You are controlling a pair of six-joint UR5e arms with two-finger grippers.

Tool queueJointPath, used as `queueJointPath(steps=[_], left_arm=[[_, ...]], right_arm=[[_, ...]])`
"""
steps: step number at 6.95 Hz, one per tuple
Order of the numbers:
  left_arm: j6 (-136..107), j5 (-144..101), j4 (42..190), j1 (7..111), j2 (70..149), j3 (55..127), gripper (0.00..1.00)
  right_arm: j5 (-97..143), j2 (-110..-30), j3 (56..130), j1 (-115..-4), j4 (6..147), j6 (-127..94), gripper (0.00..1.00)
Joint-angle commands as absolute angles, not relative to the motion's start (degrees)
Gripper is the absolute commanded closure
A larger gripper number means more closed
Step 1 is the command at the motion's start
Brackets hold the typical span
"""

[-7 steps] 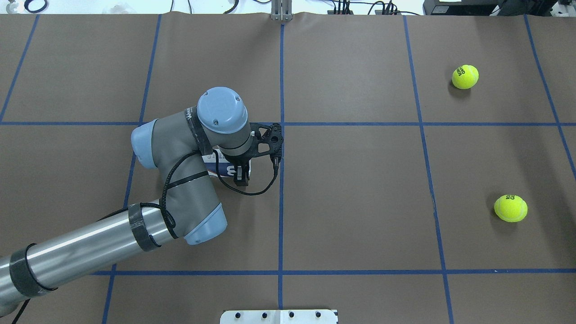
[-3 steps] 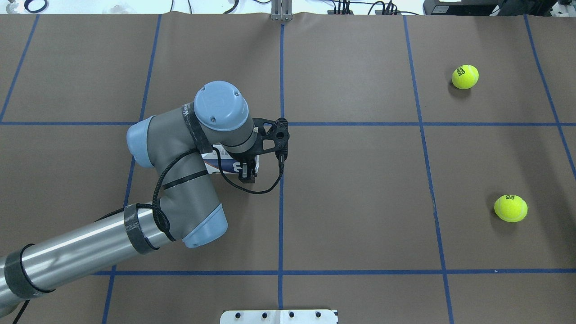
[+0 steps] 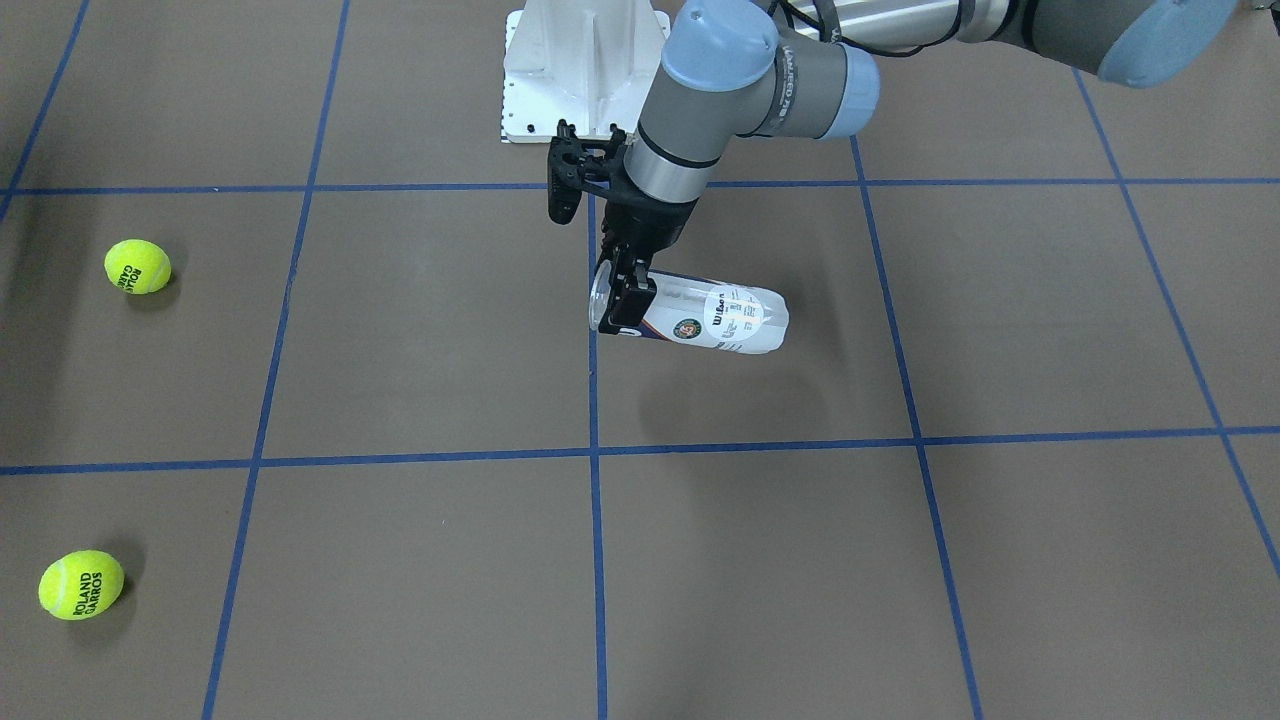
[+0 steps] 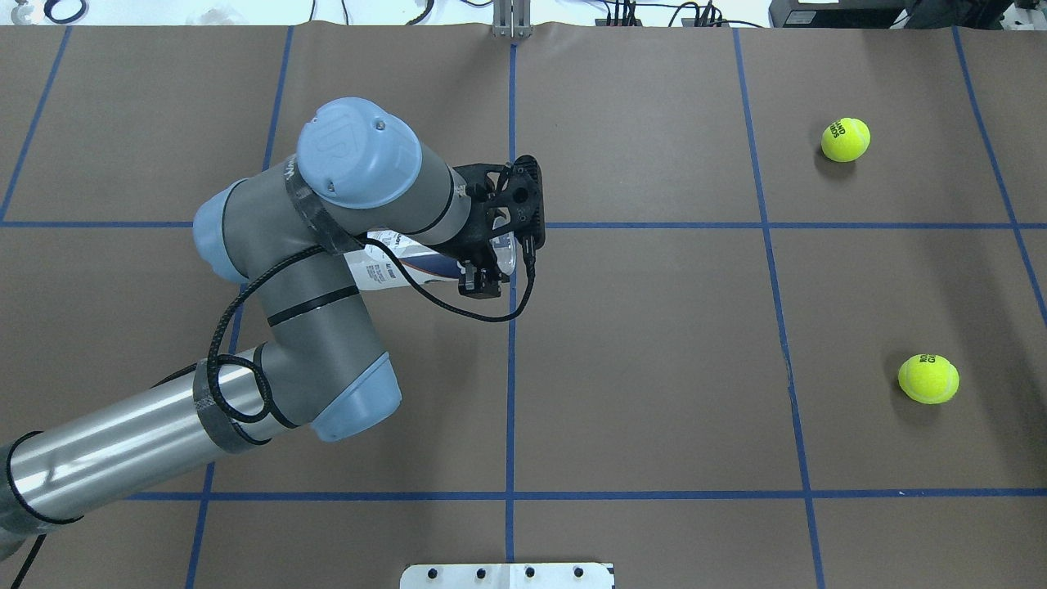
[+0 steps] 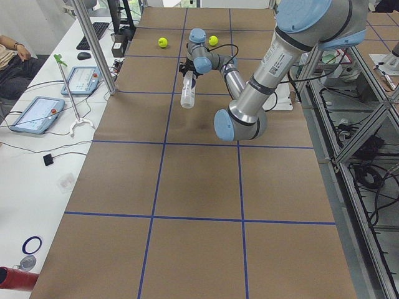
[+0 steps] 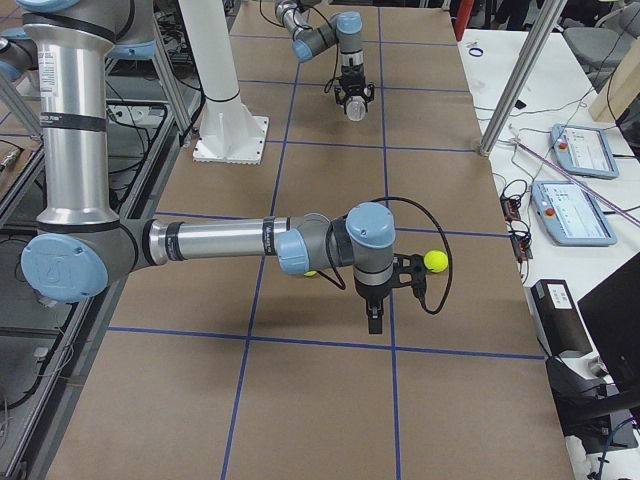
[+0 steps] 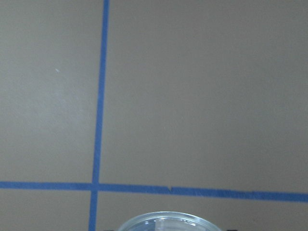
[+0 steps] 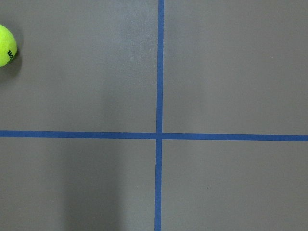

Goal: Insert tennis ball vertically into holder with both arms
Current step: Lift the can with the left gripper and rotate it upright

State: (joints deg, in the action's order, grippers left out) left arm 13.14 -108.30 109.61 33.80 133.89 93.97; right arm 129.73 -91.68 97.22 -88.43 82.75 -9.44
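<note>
The left claw (image 3: 625,300) is clamped tight on the holder (image 3: 715,320), just right of centre in the front-facing view, black fingers pinching the rim at its open mouth. The holder is a clear plastic cylinder riding close to level in the air, closed end pointing to frame right. Its shadow is a soft patch on the worktop (image 3: 400,330) below, apart from it. There's a white round label with "Wilson" readable, a small round emblem beside it and a navy band along the lower side. In the left wrist view only the curved clear rim peeks over the bottom edge.

The worktop is matte brown paper gridded with blue tape. Two fuzzy yellow-green balls sit at frame left, well apart from the holder. The upper ball (image 3: 138,266) carries dark print too small to read; the lower ball (image 3: 81,585) reads "ROLAND GARROS".

In the right-side view the right claw (image 6: 374,320) hangs over the worktop at frame centre; pinched or spread, I cannot tell. A white metal pedestal (image 3: 585,70) stands at top centre.
</note>
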Motion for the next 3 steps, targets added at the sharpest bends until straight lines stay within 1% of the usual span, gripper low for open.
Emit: queueJointPath(steps=[1,2,3], left_arm=[[1.4,-108.3,125.4,34.4,133.9,93.2,0.31],[-4.3,-108.2,136.9,34.3,133.9,89.7,0.31],[-10.4,-107.9,151.2,33.9,134.0,84.1,0.31]], right_arm=[[129.7,-91.5,97.2,-88.4,82.7,-9.4,0.0],[129.7,-91.5,97.2,-88.4,82.7,-9.5,0.0],[129.7,-91.4,97.2,-88.4,82.7,-9.5,0.0]])
